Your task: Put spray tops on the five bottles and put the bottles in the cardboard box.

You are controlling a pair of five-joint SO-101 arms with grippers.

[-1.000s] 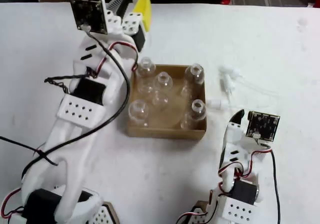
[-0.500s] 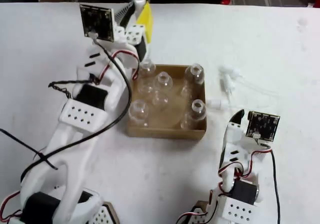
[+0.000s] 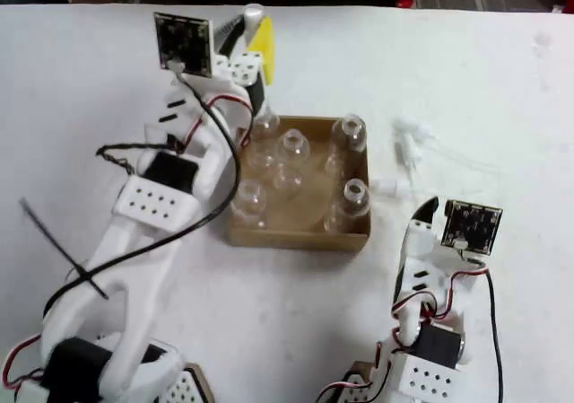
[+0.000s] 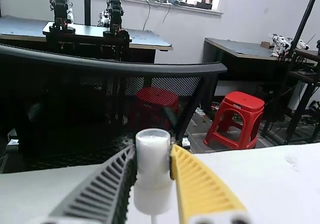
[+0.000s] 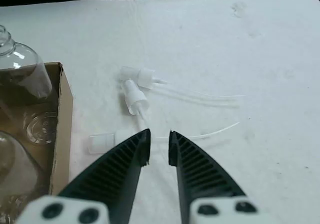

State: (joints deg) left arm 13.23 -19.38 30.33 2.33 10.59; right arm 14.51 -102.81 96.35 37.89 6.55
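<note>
Holding a white spray top (image 4: 152, 169) upright: left gripper (image 4: 152, 154), grey finger on one side and yellow finger on the other, both pinching the top's body, with its thin tube hanging below.

Left arm: stretched long across the table (image 3: 502, 80) in the high view. Its wrist is past the far left corner of the cardboard box (image 3: 296, 237), and the gripper is raised above the table, just beyond that corner.

Right arm: folded low at the near side. The right gripper (image 5: 159, 141) points toward the far side, its two dark fingers parted by a narrow gap with nothing between them.

Bottles (image 3: 292, 144): five, clear, all standing upright inside the cardboard box with open necks and no tops fitted. Three are along the far side and two along the near side.

Loose spray tops (image 5: 132, 97): three, white, lying on the table beside the box's right wall. Two are close together farther off. One lies just ahead of the right gripper's fingertips, near the box. Thin clear tubes trail from them across the table.

Left wrist view, background: black mesh chair (image 4: 100, 84) back, red stool (image 4: 235, 116), workbenches along a wall.

Right wrist view: box wall and parts of two bottles at the left edge.
</note>
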